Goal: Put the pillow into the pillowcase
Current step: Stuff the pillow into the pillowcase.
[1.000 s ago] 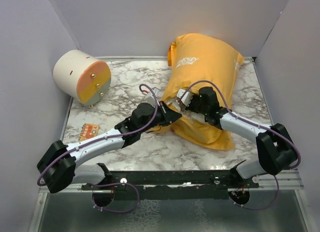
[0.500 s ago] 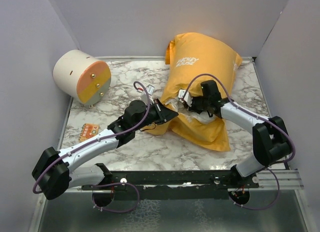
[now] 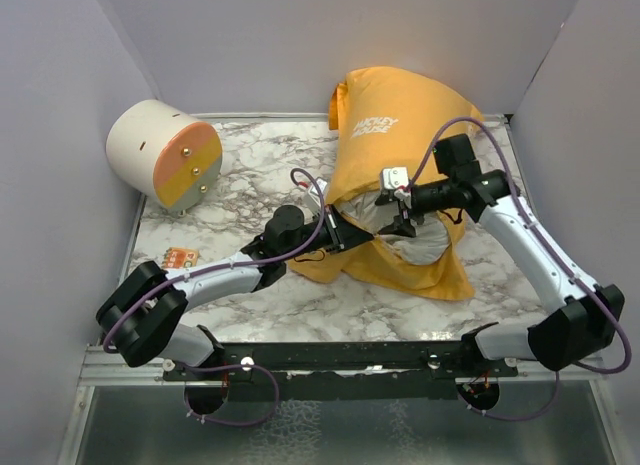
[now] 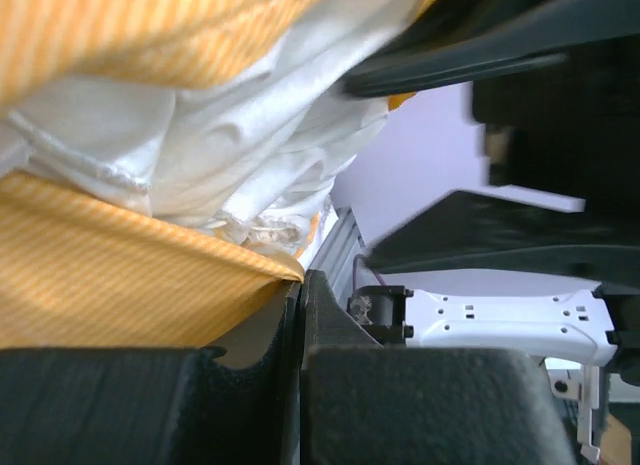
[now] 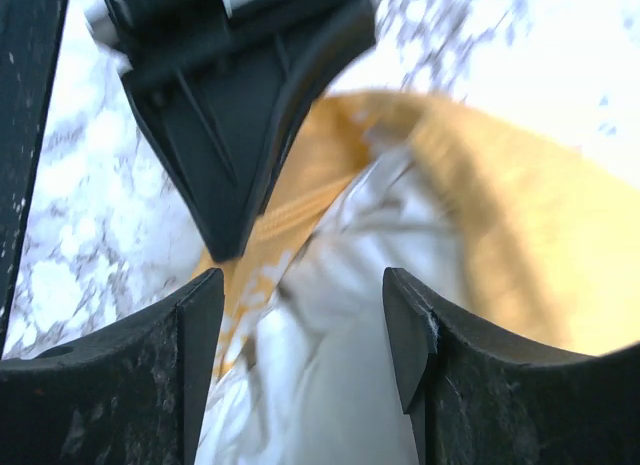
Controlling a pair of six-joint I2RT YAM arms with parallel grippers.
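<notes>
A: Near side first. Left gripper (image 3: 345, 235)?
B: Jaws together, clamped on the pillowcase (image 3: 400, 135) hem. The left wrist view shows the pinch; from the top it's hidden.
A: Pillow (image 4: 200, 155)?
B: White end bunched at the case mouth, mid-table (image 3: 260, 175), rest hidden inside.
A: Right gripper (image 3: 405, 217)?
B: Fingers apart over the mouth, per the right wrist view. Blurred, grips nothing.
A: Further back?
B: Case runs to the back edge, lettering seen only from the top. Card (image 3: 178, 258) near the left edge, cylinder (image 3: 165, 153) in the back-left corner.

Pillow (image 3: 422, 247) plugs pillowcase (image 3: 400, 135) mouth, left claw (image 3: 352, 235), right claw (image 3: 400, 217) crowding; room leftward.
</notes>
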